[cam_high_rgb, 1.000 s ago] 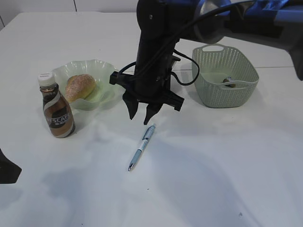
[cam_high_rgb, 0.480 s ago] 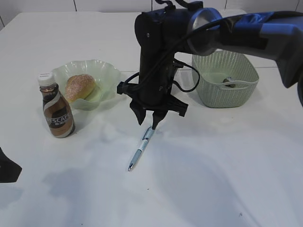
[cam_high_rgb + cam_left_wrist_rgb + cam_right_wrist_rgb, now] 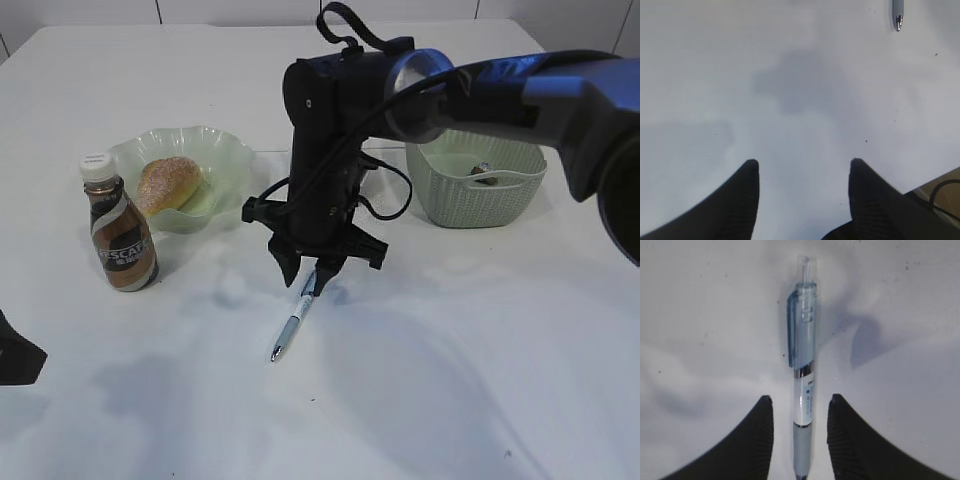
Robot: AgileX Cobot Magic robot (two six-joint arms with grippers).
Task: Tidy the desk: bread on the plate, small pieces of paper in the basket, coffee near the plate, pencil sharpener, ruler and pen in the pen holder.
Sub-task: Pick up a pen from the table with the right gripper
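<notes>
right hand [image 3: 312, 278] is down at the pen [image 3: 297, 316], fingers parted and straddling the barrel; in the right wrist view the pen [image 3: 804, 370] runs straight up between the two fingertips [image 3: 765, 410], a sliver of gap on each side, nothing clamped; pen lies flat on the white worktop [image 3: 450, 350], clip end under the hand, tip pointing toward the near edge; left hand [image 3: 802, 172] hangs over bare worktop with its fingers set wide and nothing between them, just the pen's tip [image 3: 898, 14] peeking in at the top of its view; out to the left, bread [image 3: 168, 184] sits in the plate [image 3: 225, 150]; coffee [image 3: 119, 236] stands upright just beside the plate's near left rim; over on the right, behind the arm, the basket [image 3: 470, 195] holds a small dark item [image 3: 484, 174] i cannot make out.
</notes>
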